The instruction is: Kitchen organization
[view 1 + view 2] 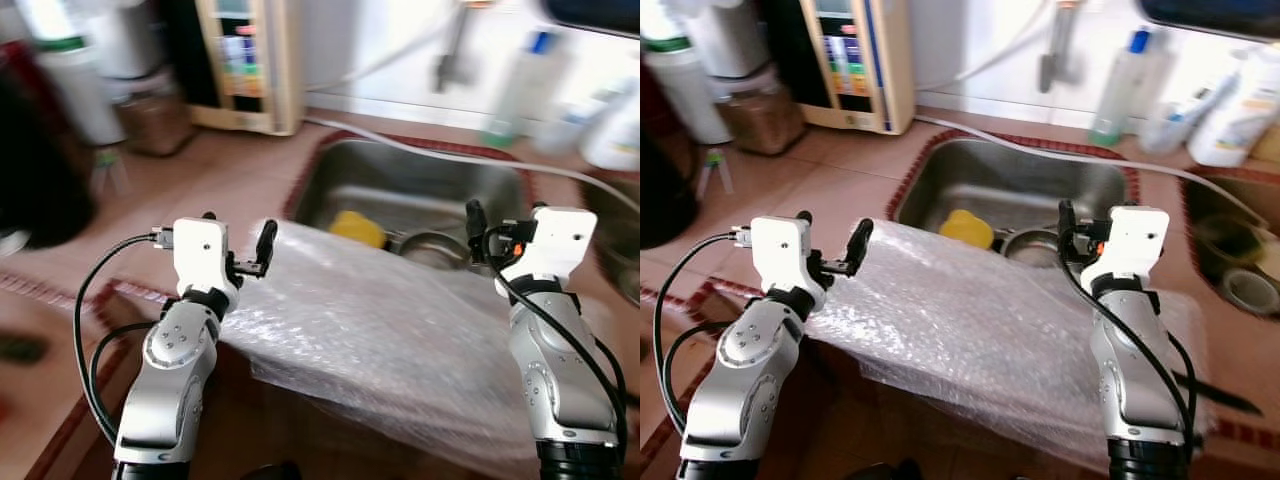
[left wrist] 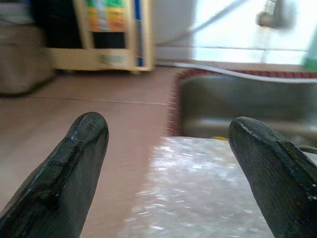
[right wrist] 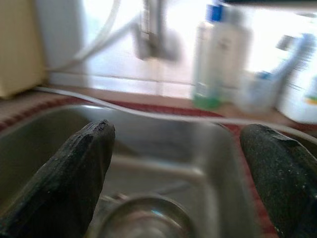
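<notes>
You see the left gripper (image 2: 166,148) with its two black fingers (image 2: 69,168) spread wide over the bubble wrap (image 2: 198,193) on the tiled counter (image 2: 99,109). Beyond lie the steel sink (image 2: 237,101) and a blurred cream appliance (image 2: 106,29).

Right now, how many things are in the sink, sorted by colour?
Yellow: 1, the yellow rounded object in the steel sink.
Silver: 1, the round metal bowl beside it.
Total: 2. Crinkly clear bubble wrap hides the sink's front edge, so more could lie under it.
</notes>
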`<state>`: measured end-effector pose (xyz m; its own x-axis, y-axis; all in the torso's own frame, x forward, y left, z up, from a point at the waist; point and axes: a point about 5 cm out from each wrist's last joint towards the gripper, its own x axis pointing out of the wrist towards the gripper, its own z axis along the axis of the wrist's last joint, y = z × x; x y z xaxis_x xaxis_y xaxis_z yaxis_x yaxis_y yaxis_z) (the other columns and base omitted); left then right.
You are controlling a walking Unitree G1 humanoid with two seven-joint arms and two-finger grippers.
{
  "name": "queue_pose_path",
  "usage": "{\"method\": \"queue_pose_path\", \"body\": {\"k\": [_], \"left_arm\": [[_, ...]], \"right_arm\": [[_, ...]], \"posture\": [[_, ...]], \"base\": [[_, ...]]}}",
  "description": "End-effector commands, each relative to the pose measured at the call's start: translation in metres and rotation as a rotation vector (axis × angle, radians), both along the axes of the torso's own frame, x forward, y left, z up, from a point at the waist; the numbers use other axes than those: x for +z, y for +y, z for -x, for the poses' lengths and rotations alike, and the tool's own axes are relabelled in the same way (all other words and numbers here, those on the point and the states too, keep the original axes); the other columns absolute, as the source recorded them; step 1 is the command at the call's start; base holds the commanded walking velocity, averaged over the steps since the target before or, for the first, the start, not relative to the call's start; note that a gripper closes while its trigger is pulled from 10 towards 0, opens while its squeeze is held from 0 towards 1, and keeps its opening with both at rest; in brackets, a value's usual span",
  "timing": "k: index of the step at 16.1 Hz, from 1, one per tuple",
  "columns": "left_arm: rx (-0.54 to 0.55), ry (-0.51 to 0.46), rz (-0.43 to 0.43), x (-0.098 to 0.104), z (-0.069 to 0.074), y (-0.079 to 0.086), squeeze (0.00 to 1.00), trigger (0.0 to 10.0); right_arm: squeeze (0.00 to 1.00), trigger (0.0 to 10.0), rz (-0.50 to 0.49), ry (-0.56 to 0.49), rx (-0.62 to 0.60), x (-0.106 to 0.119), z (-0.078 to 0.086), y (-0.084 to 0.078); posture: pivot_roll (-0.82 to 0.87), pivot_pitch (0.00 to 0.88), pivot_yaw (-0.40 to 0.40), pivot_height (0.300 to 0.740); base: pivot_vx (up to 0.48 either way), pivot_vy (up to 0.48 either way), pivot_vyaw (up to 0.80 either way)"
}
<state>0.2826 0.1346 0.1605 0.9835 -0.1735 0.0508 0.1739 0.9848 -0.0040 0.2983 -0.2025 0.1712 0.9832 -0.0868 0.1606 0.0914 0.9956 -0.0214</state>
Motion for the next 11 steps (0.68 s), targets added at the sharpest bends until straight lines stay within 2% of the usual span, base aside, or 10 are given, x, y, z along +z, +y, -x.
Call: {"method": "queue_pose_path", "body": {"k": [1,2,4,5,7,9,10,11], "left_arm": [[0.018,0.010,0.013,0.004,-0.004,0.000,0.00,10.0],[0.016,0.008,0.025,0.007,-0.005,-0.002,0.00,10.0],[0.004,-0.005,0.007,0.011,-0.006,-0.006,0.00,10.0],[-0.002,-0.002,0.006,0.011,-0.006,-0.007,0.00,10.0],[0.006,0.002,0.016,0.012,-0.008,-0.008,0.00,10.0],[0.010,0.012,0.041,0.013,-0.009,-0.010,0.00,10.0],[0.009,0.010,0.030,0.013,-0.010,-0.012,0.00,10.0],[0.009,0.002,0.007,0.014,-0.010,-0.012,0.00,10.0]], "right_arm": [[0.83,10.0,-0.005,-0.007,-0.002,0.005,-0.001,0.000],[0.82,10.0,-0.015,-0.007,-0.003,0.005,-0.002,0.000],[0.69,10.0,-0.029,-0.008,-0.006,0.006,-0.005,0.001],[0.65,10.0,-0.034,-0.009,-0.006,0.007,-0.005,0.002],[0.38,10.0,-0.042,-0.011,0.006,0.008,-0.006,0.005],[0.33,10.0,-0.047,-0.014,0.008,0.008,-0.006,0.006],[0.23,10.0,-0.049,-0.014,0.007,0.008,-0.006,0.005],[0.23,10.0,-0.049,-0.013,0.005,0.008,-0.006,0.005]], "posture": [[-0.05,0.073,0.050,0.740],[-0.05,0.075,0.049,0.740],[-0.04,0.078,0.047,0.740],[-0.04,0.078,0.046,0.740],[-0.04,0.078,0.045,0.740],[-0.04,0.079,0.045,0.740],[-0.04,0.080,0.047,0.740],[-0.04,0.081,0.048,0.740]], "base": [[0.000,0.000,-0.80],[0.000,0.000,-0.80],[0.000,0.000,0.00],[0.000,0.000,0.00],[0.000,0.000,0.00],[0.000,0.000,0.00],[0.000,0.000,0.00],[0.000,0.000,0.00]]}}
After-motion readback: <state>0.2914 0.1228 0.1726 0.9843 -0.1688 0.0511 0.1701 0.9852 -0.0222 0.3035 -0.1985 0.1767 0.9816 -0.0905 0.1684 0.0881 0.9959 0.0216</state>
